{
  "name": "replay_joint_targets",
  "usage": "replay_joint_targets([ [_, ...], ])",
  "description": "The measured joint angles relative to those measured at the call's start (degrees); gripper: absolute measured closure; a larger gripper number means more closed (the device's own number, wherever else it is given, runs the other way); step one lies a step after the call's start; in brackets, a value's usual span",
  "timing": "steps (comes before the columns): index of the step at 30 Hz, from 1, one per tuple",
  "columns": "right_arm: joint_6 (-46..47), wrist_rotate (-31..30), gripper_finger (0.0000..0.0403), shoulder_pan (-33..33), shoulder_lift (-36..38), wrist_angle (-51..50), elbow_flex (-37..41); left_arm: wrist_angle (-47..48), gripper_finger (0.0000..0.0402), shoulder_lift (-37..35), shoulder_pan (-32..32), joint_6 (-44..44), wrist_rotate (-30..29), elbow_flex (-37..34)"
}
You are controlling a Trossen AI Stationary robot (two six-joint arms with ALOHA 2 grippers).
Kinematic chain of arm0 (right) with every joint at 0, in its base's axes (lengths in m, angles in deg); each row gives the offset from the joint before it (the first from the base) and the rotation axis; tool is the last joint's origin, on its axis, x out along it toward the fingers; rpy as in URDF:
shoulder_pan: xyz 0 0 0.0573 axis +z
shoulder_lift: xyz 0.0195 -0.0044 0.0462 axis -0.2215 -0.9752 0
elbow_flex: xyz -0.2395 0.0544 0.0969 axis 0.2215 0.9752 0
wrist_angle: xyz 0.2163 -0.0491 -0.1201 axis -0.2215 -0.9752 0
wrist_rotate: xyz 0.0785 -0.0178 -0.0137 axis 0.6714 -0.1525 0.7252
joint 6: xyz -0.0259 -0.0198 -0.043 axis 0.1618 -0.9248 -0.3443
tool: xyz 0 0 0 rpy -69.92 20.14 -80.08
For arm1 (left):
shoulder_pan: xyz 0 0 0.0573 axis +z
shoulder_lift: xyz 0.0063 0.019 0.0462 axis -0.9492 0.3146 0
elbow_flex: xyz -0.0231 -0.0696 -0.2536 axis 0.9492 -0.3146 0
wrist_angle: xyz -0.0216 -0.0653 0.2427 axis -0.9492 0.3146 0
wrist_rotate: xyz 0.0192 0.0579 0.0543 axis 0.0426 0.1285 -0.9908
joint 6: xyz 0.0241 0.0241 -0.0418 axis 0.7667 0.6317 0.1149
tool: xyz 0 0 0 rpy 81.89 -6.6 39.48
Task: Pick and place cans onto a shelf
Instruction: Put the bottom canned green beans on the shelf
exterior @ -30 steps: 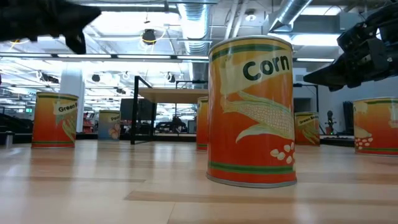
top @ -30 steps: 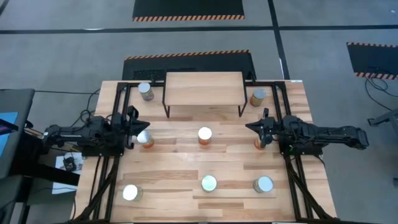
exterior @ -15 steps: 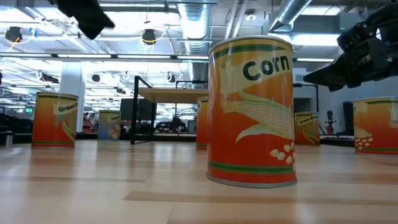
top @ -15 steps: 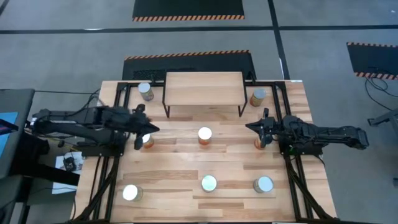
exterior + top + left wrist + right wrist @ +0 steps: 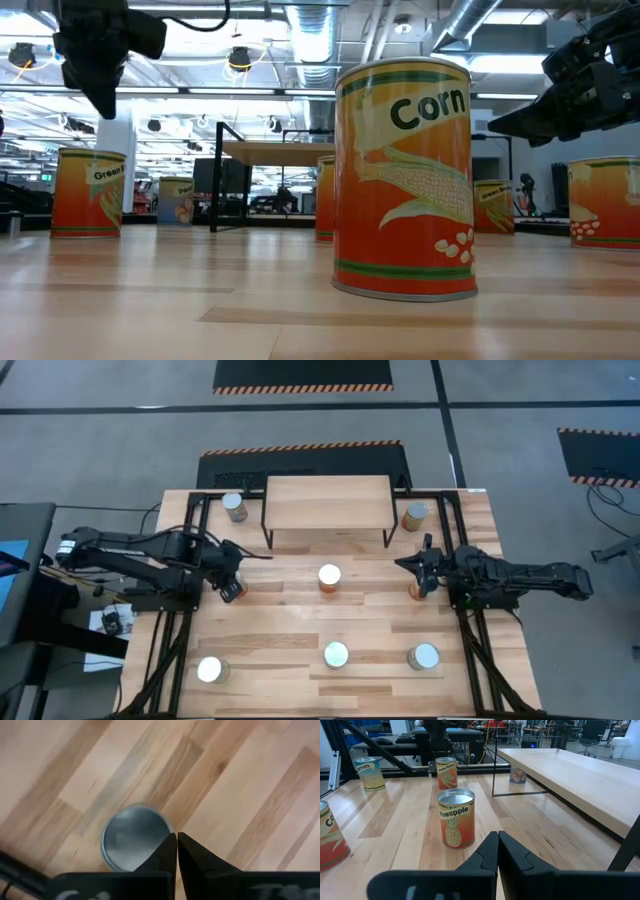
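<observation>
Progress: nothing placed so far. The shelf (image 5: 328, 502) stands bare at the far middle of the table (image 5: 290, 625), and no can rests on its board. All cans that show are down on the table.

Left arm: the left gripper (image 5: 232, 571) hangs over the left-middle can (image 5: 134, 837), pointing down at its silver top. Its fingers are pressed together and grip nothing. By my reading a pick is being lined up here, not yet begun.

Cans, left to right in the high view:
- near-left can (image 5: 209, 669), close to the front edge;
- far-left can (image 5: 235, 507), beside the shelf's left legs;
- left-middle can, mostly hidden under the left gripper;
- centre Pineapple can (image 5: 329, 577), in front of the shelf;
- near-centre Corn can (image 5: 336, 654);
- far-right can (image 5: 414, 515), beside the shelf's right legs;
- right-middle can (image 5: 416, 591), largely hidden beneath the right gripper;
- near-right can (image 5: 424, 657).

Right arm: the right gripper (image 5: 413, 567) waits at the table's right side, level, aimed toward the centre. Its fingers are closed on nothing.

Surface: light wood planks on a black frame, dry and flat.

Room: grey floor with hazard-striped black mats (image 5: 303, 374). The low view shows ceiling lights and ducts (image 5: 310, 30).
</observation>
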Motion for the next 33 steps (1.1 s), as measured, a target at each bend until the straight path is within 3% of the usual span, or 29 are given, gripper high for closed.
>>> replay_joint_targets([
  [8, -0.01, 0.02, 0.0374, 0.0, 0.0, 0.0, 0.0, 0.29, 0.0332, 4.74, -0.02, 0.1, 2.51, 0.04],
  [18, 0.0, 0.0, 0.0374, -0.02, 0.01, 0.0, 0.0, -0.9, 0.0266, 10.4, -0.07, -0.38, -1.34, 0.04],
  [26, 0.0, 0.01, 0.0376, 0.0, 0.02, 0.0, 0.0, -0.8, 0.0268, 14.68, -0.07, 0.8, -2.89, 0.04],
  [33, -0.01, 0.0, 0.0374, -0.01, 0.01, 0.0, 0.01, -0.54, 0.0312, 16.23, -0.11, 2.12, -3.36, 0.34],
])
